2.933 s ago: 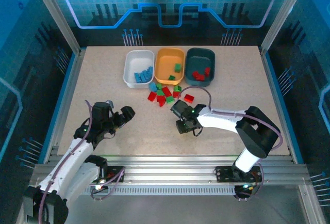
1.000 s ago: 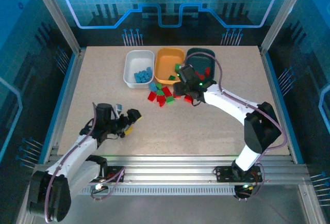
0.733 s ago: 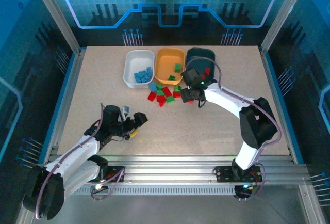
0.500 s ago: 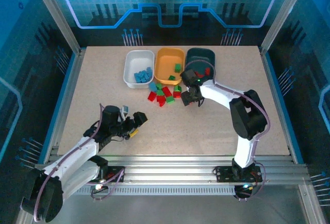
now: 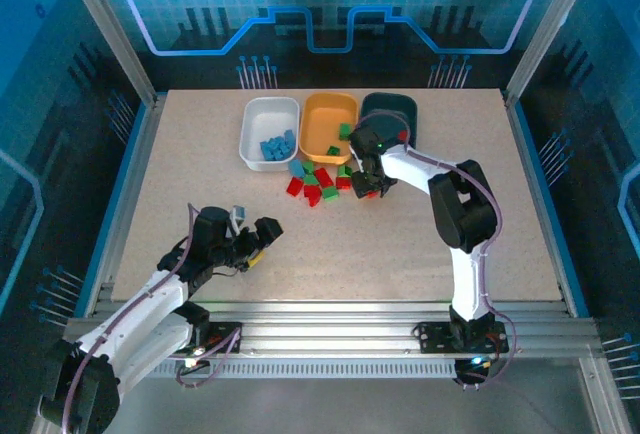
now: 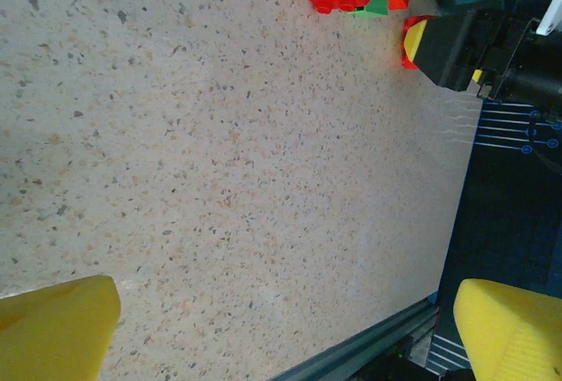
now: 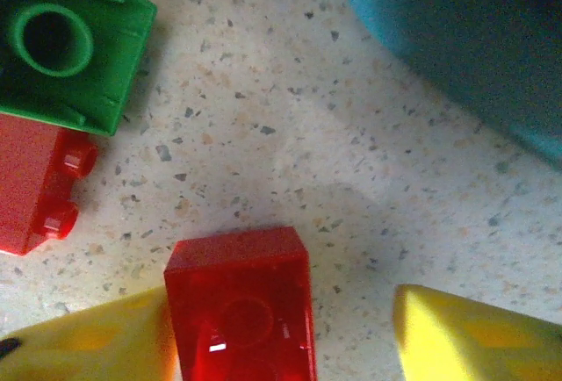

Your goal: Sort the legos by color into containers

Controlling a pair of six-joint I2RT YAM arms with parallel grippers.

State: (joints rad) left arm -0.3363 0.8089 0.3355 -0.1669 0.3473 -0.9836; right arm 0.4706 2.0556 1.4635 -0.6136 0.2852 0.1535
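The white tray (image 5: 262,119) holds light blue legos (image 5: 276,144). A green brick (image 5: 344,131) lies in the orange-yellow tray (image 5: 322,114). My right arm partly covers the dark teal tray (image 5: 392,108). Loose red, green and blue legos (image 5: 318,182) lie in a pile just in front of the trays. My right gripper (image 5: 366,184) is down at the pile's right end, open around a red brick (image 7: 239,302). Its left finger (image 7: 88,341) touches the brick and its right finger (image 7: 479,337) stands apart. My left gripper (image 6: 281,328) is open over bare table.
In the right wrist view a green brick (image 7: 66,43) and another red brick (image 7: 35,183) lie close on the left, and the teal tray's wall (image 7: 465,39) rises at the upper right. The table's near edge (image 6: 369,355) runs below my left gripper.
My right gripper has come down from beside the teal tray to the pile's right end, and its jaws have widened around a red brick. The left arm has edged slightly right.
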